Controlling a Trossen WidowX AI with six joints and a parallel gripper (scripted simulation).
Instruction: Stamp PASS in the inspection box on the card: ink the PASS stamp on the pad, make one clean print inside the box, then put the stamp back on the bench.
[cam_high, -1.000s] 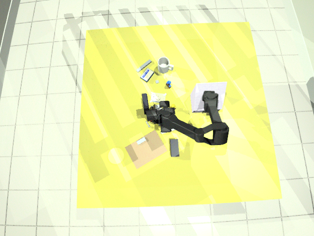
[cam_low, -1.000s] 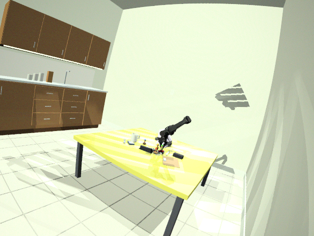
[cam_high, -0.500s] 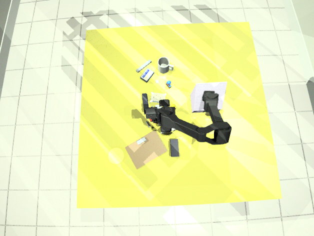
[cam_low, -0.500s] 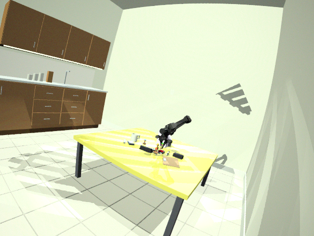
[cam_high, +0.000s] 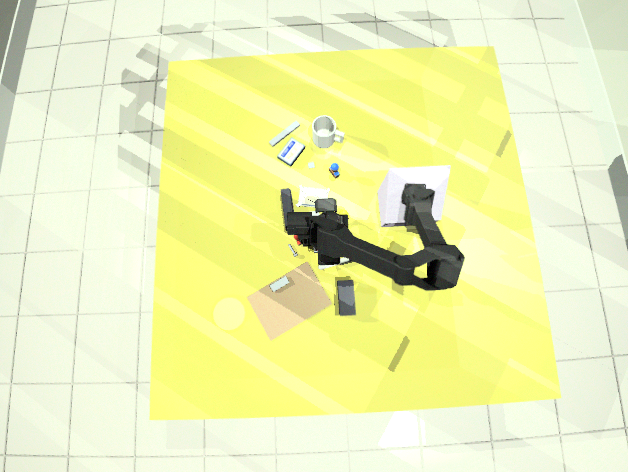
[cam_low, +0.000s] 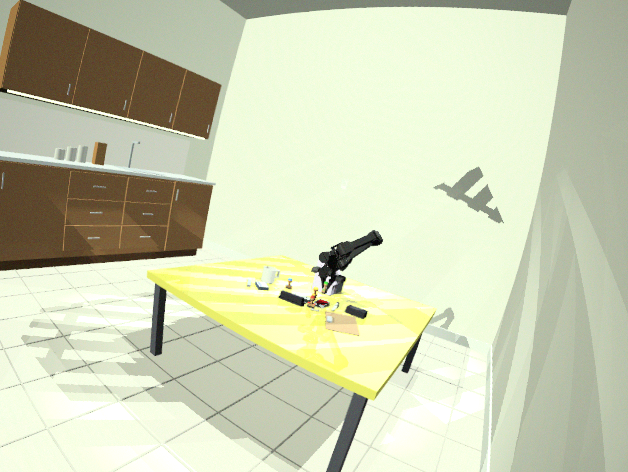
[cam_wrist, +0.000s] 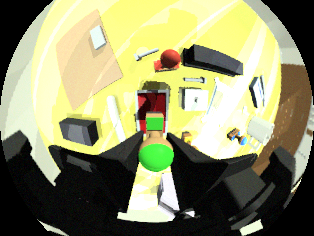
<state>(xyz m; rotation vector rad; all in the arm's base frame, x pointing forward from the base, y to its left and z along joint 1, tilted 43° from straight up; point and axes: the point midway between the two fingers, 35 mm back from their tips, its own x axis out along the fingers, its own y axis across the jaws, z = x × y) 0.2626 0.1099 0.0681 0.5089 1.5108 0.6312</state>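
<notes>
Gripper (cam_wrist: 155, 135) fingers pinching green-knobbed PASS stamp (cam_wrist: 156, 155), hovering directly above red ink pad (cam_wrist: 151, 102), likely lining up for inking; card (cam_wrist: 194, 98) lying just right.

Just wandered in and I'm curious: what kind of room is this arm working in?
Most likely a kitchen: brown wall cupboards, a counter with drawers and a tap, tiled floor. The arm works on a yellow table.
</notes>
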